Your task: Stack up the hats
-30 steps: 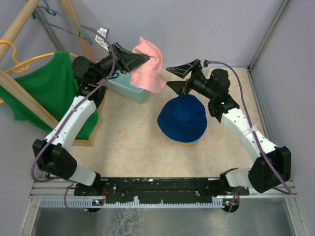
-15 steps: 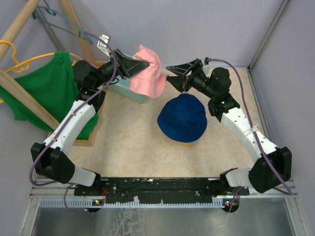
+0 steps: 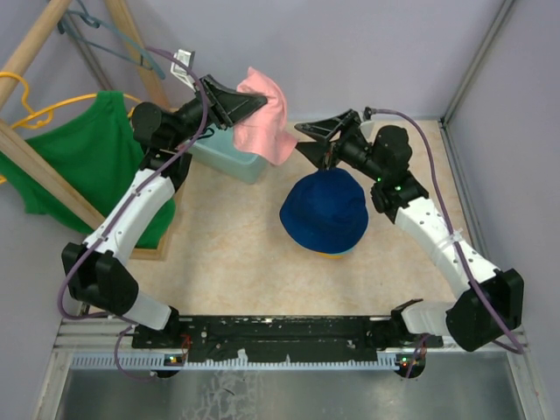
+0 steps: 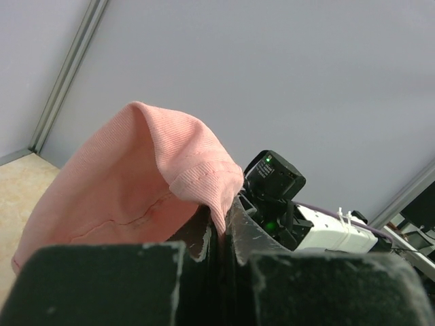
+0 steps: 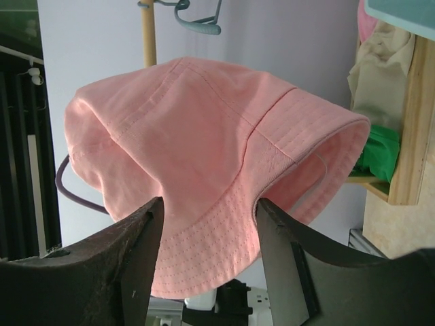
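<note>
Beige, speckled board is seen as the surface of the bench point(image 3: 227, 254), walled by grey panels behind and at the right. A green tank top point(image 3: 87, 166) is hung at the far left on a wooden frame point(image 3: 35, 175). Near the middle of the bench a navy blue hat point(image 3: 325, 210) is set crown up on an orange-yellow hat point(image 3: 328, 255), of which only a thin edge of brim is shown at the near side. A pink hat point(image 3: 267, 118) is held in the air above the far left of the bench, over a pale teal container point(image 3: 226, 156) and well apart from the stacked pair. The left gripper point(image 3: 254, 103) is closed on it: in the left wrist view a fold of the pink fabric point(image 4: 129, 183) is pinched between the shut jaws. The right gripper point(image 3: 319, 138) is raised above the far edge of the navy blue hat, just beside the hanging brim of the pink one. Its jaws are part open, and in the right wrist view the pink hat point(image 5: 197, 156) is framed between them; contact cannot be told.
</note>
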Motion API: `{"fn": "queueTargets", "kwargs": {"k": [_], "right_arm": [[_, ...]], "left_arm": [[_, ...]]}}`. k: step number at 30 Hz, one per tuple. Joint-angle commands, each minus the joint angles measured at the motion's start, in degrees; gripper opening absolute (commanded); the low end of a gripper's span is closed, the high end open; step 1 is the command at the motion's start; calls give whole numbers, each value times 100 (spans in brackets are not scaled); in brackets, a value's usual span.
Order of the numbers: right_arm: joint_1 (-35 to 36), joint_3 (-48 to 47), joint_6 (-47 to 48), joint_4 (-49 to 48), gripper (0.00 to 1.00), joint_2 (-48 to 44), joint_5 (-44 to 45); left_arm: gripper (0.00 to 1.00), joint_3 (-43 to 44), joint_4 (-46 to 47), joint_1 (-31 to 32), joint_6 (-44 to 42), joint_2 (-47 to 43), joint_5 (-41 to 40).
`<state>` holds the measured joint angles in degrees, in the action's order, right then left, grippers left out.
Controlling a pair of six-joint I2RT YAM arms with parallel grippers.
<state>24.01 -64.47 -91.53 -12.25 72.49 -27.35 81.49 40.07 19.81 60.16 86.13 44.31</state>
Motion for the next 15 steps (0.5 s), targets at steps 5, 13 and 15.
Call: {"fn": "queueTargets", "kwargs": {"k": [5, 13, 15], "right_arm": [[275, 94, 125, -151, 59, -288, 115], [511, 54, 104, -251, 59, -142, 249], [525, 11, 112, -224, 58, -130, 289]], "left_arm": [[0, 315, 400, 136, 85, 48, -185], [0, 415, 440, 335, 112, 108, -239], [0, 332, 439, 356, 100, 50, -220]]}}
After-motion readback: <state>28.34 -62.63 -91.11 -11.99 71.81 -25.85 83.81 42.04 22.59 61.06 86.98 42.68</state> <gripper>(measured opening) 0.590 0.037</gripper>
